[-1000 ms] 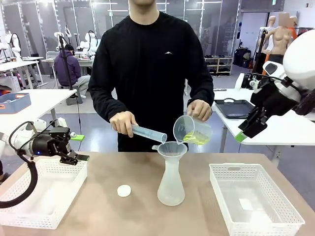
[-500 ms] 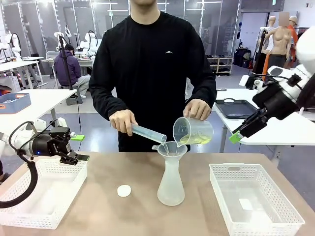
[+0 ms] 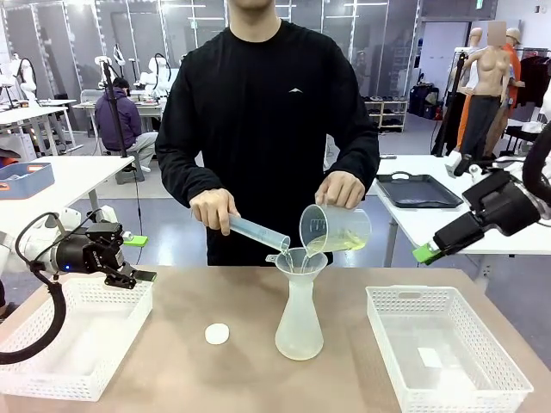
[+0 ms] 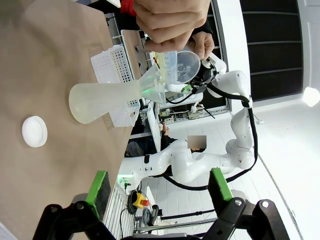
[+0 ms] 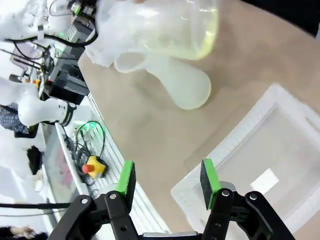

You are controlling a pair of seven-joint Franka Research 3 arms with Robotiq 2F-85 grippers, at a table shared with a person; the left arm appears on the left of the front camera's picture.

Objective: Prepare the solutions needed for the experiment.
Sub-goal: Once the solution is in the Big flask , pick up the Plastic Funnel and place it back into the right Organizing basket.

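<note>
The pale yellow-green solution (image 3: pixel 346 244) sits in a clear plastic beaker (image 3: pixel 331 225), which the person tilts over a translucent funnel (image 3: pixel 300 261) alongside a clear graduated cylinder (image 3: pixel 258 232). Pouring well here likely means thin, steady streams, with both lips over the funnel's middle. No weight should go on the unsupported translucent conical flask (image 3: pixel 300 325) on the brown counter (image 3: pixel 215 379). The robot's left hand (image 4: pixel 159 186) hangs empty, fingers wide apart, over a white perforated plastic basket (image 3: pixel 86 286). Its right hand (image 5: pixel 166 186) is raised, fingers apart, empty. Count: one beaker, one cylinder, one funnel, one flask, one small white round cap (image 3: pixel 217 334), two baskets.
</note>
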